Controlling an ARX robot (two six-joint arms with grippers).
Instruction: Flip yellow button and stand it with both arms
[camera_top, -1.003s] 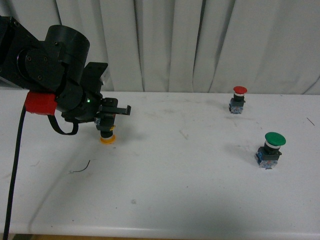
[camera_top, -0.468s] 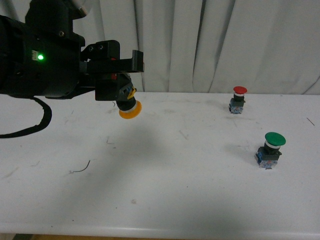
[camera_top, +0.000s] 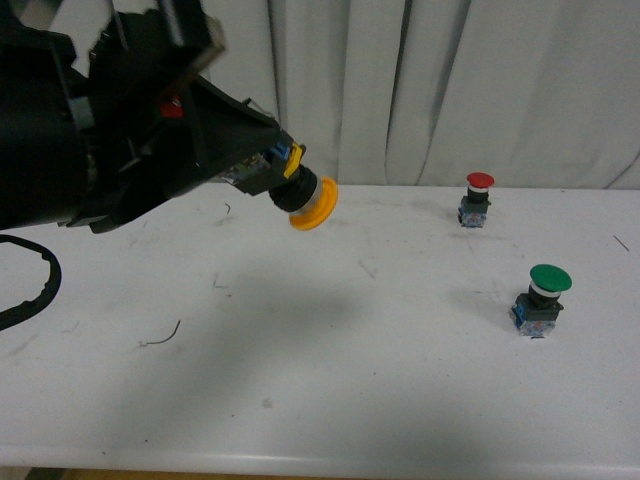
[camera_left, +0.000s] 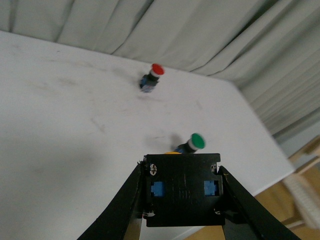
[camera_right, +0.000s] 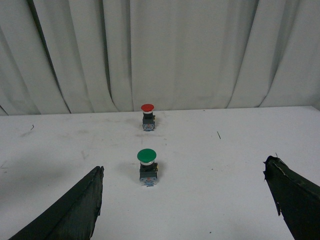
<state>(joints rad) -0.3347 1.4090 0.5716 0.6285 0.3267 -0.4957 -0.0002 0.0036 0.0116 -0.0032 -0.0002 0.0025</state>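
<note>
At the left, the left arm (camera_top: 90, 130) filled the front view. Its left gripper (camera_top: 262, 168) was clamped on the yellow button (camera_top: 311, 204), which hung in the air above the white table (camera_top: 330, 390), tilted with its cap facing down and rightward. Further right, a red button (camera_top: 479, 198) and a green button (camera_top: 541, 298) stood upright on the table, well apart. The right gripper (camera_right: 185, 202) had its fingers (camera_right: 75, 210) spread wide

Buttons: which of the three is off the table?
The yellow button, held aloft in the left gripper; the red button and green button stand on the table.
</note>
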